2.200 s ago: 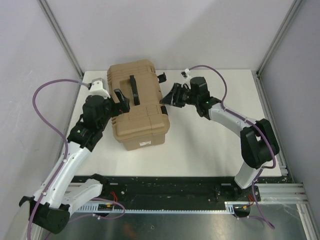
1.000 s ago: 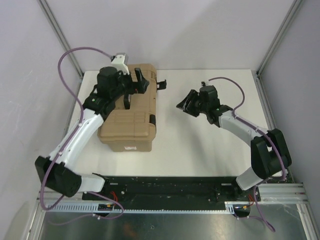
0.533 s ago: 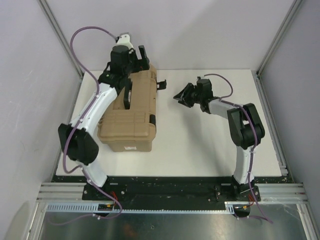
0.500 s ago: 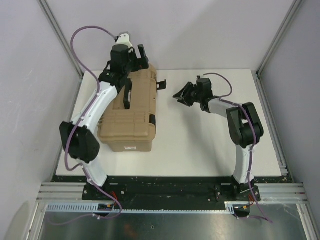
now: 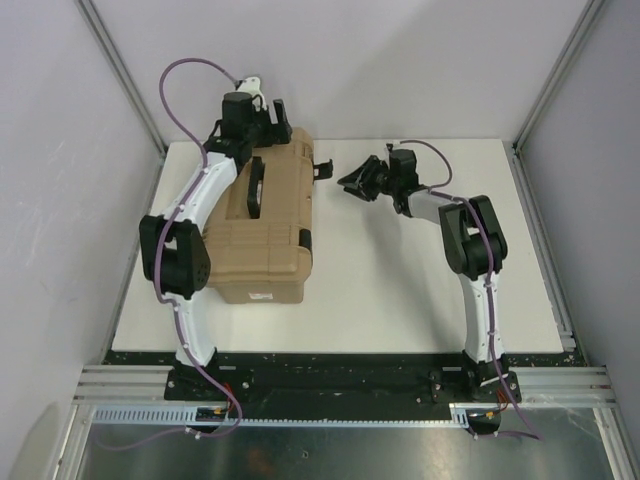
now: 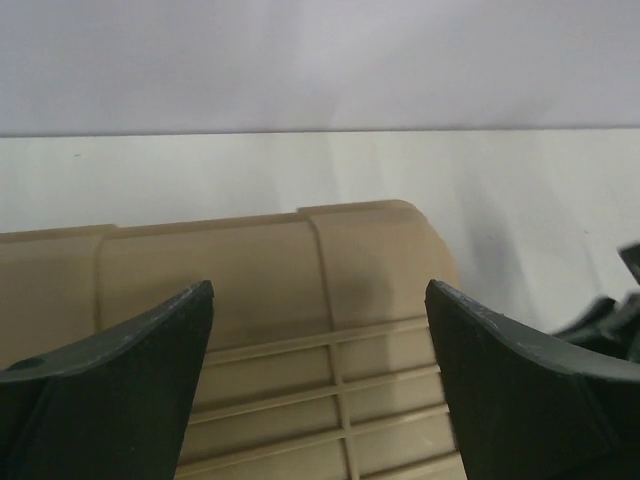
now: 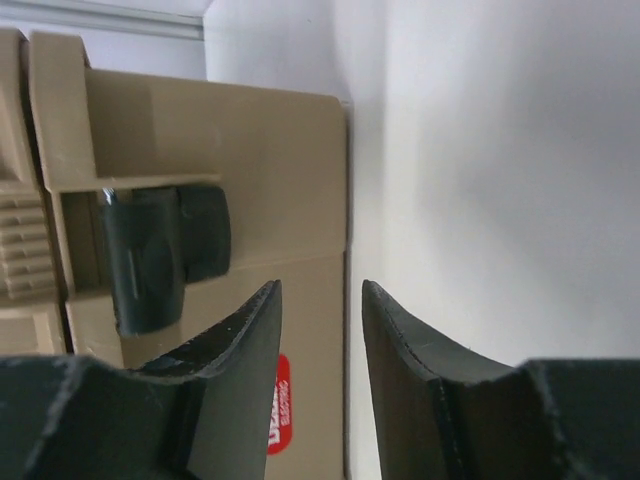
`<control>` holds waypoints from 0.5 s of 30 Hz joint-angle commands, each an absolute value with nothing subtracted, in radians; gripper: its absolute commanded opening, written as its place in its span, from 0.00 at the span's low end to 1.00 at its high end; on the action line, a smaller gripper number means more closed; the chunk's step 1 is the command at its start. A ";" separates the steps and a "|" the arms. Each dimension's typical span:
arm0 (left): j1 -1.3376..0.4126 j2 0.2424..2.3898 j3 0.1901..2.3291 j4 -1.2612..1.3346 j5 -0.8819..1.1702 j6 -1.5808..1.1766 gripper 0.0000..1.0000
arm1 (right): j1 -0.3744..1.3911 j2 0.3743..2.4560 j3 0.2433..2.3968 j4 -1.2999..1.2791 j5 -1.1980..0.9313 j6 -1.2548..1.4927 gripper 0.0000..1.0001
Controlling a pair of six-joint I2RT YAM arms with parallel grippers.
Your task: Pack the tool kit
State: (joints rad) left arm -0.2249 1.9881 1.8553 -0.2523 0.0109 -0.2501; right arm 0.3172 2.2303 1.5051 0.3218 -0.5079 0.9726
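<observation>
Lying left of centre on the table (image 5: 400, 300), the toolbox (image 5: 240, 240) has its lid (image 5: 275, 255) down and its long side running away from the near edge. On its right wall the near latch (image 5: 305, 240) sits flat against the plastic. Past the black handle (image 5: 255, 186) on top, the far latch (image 5: 322, 167) juts outward. It looks unfastened, so snapping it shut seems to be the step in hand.

The right gripper (image 5: 352, 183) hovers just beside that latch without touching it. Its jaws are drawn to a narrow gap with nothing between them, and its own camera shows the box's side wall and a black latch ahead of the fingertips (image 7: 255, 320). Farther off, the left gripper (image 5: 272, 112) hangs over the far end of the box. Its jaws are spread wide and empty, and the ribbed top of the box shows between them.

To do this well, the right fingers should meet the latch on its outer face and press it squarely toward the wall until it seats — a glancing push would likely slide the whole box leftward instead. The left gripper could settle onto the far end to brace it, keeping clear of the handle. With only 1 latch holding, a lift now would be risky. No tools are in sight — whether they are all inside cannot be told.
</observation>
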 commanded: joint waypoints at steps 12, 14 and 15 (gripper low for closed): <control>-0.231 1.874 1.613 -0.258 0.240 -0.151 0.83 | 0.372 2.432 1.670 0.766 -0.609 1.374 0.47; -0.230 1.874 1.617 -0.259 0.239 -0.153 0.83 | 0.378 2.443 1.672 0.799 -0.615 1.404 0.46; -0.230 1.874 1.619 -0.259 0.240 -0.154 0.83 | 0.380 2.446 1.673 0.811 -0.618 1.412 0.46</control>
